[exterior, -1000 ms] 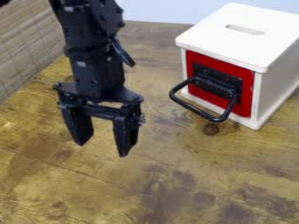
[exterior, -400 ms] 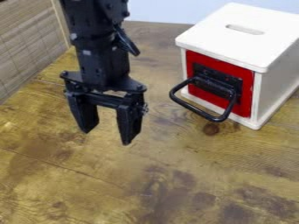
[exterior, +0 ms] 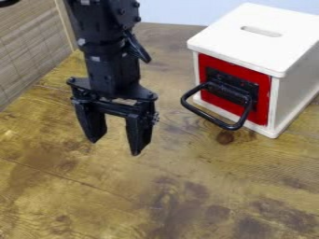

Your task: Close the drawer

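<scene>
The drawer (exterior: pixel 232 91) has a red front with a black panel and a large black loop handle (exterior: pixel 212 109) that hangs down to the left. It sits in a white box-shaped cabinet (exterior: pixel 268 42) at the right. I cannot tell how far the drawer front stands out from the cabinet. My black gripper (exterior: pixel 114 140) hangs over the wooden table to the left of the handle. Its two fingers point down and are spread apart with nothing between them. It is clear of the handle.
The wooden table (exterior: pixel 187 196) stretches across the front. A woven wall or panel (exterior: pixel 28 47) stands at the far left. The cabinet top has a slot (exterior: pixel 262 32).
The gripper has moved a little to the right and up, toward the drawer. It has stayed open. The drawer has not moved.
</scene>
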Tool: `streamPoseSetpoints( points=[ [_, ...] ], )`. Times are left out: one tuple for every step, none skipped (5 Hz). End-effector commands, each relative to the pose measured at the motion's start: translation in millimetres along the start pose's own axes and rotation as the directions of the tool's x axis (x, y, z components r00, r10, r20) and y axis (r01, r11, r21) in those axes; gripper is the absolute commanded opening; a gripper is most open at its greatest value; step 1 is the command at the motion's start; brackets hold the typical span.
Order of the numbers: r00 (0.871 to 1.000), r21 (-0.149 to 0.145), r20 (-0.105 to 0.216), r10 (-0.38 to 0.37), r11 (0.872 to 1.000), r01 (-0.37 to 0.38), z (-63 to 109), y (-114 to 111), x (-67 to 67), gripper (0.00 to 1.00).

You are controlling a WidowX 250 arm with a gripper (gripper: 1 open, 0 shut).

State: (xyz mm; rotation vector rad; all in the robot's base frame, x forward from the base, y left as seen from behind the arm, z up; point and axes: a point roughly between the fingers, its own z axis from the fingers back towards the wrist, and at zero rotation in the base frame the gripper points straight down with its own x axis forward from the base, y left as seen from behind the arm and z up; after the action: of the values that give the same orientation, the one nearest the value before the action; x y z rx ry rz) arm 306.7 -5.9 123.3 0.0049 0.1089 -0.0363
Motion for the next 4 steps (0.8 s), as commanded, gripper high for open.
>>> streamPoseSetpoints(
  points=[
    [0.998, 0.01, 0.065, -0.018, 1.0, 0.017, 21.0, 0, 0.7, 1.0],
    [0.997, 0.004, 0.066, 0.04, 0.999, -0.04, 17.5, 5, -5.7, 1.0],
    [0.993, -0.002, 0.078, 0.091, 0.996, -0.091, 17.6, 11, -13.1, 1.0],
    [0.995, -0.001, 0.08, 0.056, 0.998, -0.056, 23.4, 10, -13.4, 1.0]
  ],
)
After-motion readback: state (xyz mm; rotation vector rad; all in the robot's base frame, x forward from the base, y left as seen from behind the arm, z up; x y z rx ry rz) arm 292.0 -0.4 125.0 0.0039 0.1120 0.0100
